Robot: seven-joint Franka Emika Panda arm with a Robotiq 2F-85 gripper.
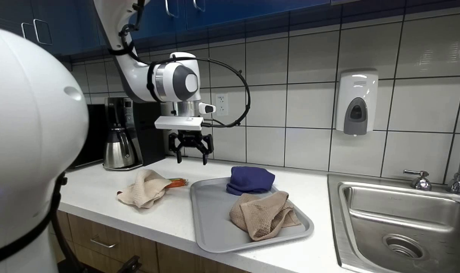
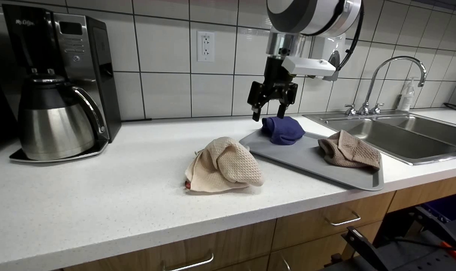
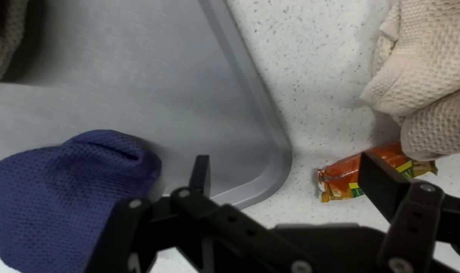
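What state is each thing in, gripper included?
Gripper: open, holding nothing.
Tray: flat on counter.
Dark blue cloth: bunched, on tray.
Brown cloth: crumpled, on tray.
Beige cloth: crumpled, on counter.
Orange packet: partly hidden by beige cloth; opened or sealed, unclear.
Carafe: seated in coffee maker.
Drawers: shut.
Upper cabinets: shut.
Faucet: no water showing.

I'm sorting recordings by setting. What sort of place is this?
Most likely a kitchen, perhaps an office break room: a double-basin stainless-steel sink, a black-and-silver coffee maker and flat-fronted blue overhead cabinets point that way.

White arm (image 1: pixel 137 77), looping black cable (image 1: pixel 248 98); black pincer (image 1: pixel 192 160)
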